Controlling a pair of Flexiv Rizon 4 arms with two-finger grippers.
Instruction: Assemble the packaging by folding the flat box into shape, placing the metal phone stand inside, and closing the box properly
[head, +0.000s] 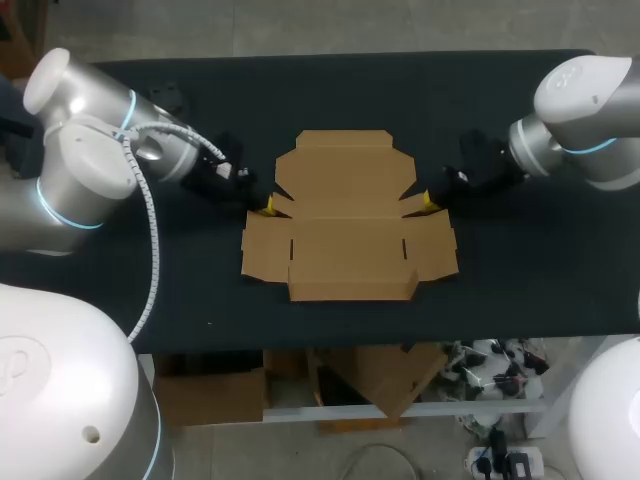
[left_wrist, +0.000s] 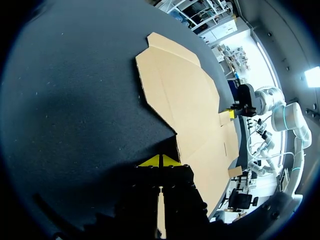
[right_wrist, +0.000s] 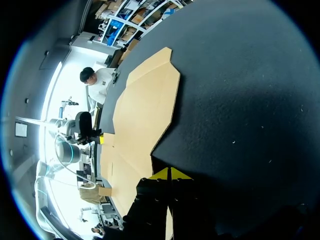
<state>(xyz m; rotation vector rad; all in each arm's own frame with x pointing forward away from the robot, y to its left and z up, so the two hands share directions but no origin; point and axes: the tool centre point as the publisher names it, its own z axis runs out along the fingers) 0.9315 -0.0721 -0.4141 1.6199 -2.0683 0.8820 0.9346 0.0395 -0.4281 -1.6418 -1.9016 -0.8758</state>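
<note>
**Flat box lying unfolded between two closed hands**

The cardboard box (head: 348, 235) is lying fully flat in the middle of the black tabletop (head: 520, 270). None of its panels are raised. Its wide flaps are spreading out to either side of the near half, and a narrower panel with cut corners is pointing towards the far edge. On each side, a small ear-shaped flap is sitting in a notch where the two halves join.

The left arm is coming in low over the tabletop from its side. The left hand (head: 266, 205) is resting at the left notch, with its yellow tips right against the small flap there. In the left wrist view the two tips are pressing together with only a hairline between them. They are sitting just beside the cardboard's edge, with the sheet stretching away ahead of them. I cannot tell whether any cardboard is pinched between them.

The right arm is mirroring this from the other side. The right hand (head: 430, 200) is lying at the right notch, its yellow tip touching the small flap. In the right wrist view its tips are likewise closed against each other at the board's edge, and whether they are gripping it is also unclear.

Each wrist view is showing the other hand across the flat sheet, at the opposite notch.

A small dark object (head: 165, 97) is sitting on the tabletop behind the left arm, well apart from the box and too dim to identify.
</note>
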